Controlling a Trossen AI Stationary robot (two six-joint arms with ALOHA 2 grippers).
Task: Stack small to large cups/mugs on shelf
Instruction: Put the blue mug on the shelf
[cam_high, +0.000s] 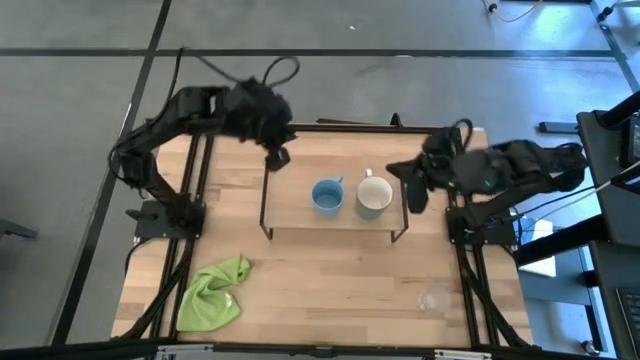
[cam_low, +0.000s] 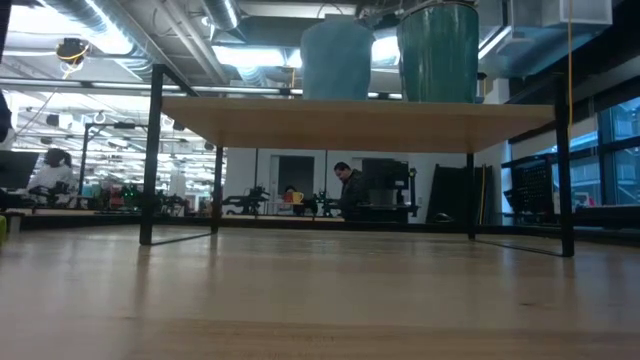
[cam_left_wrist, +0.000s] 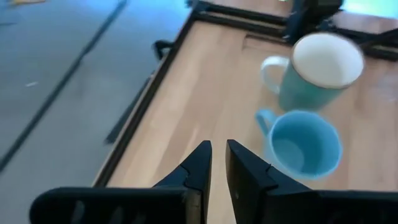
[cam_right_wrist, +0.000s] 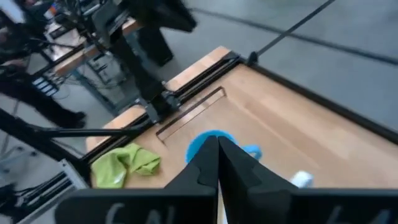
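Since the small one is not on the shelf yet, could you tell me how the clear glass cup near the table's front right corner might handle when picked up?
The clear glass cup looks small and thin-walled, so probably light, and breakable under a hard squeeze. Its smooth glass may slip between the fingers. It has no visible handle, so a hand would likely grip its wall or rim, and a push could tip it.

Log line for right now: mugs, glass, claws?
blue mug on shelf | white mug beside it | glass cup on table | left claw empty | right claw shut, empty
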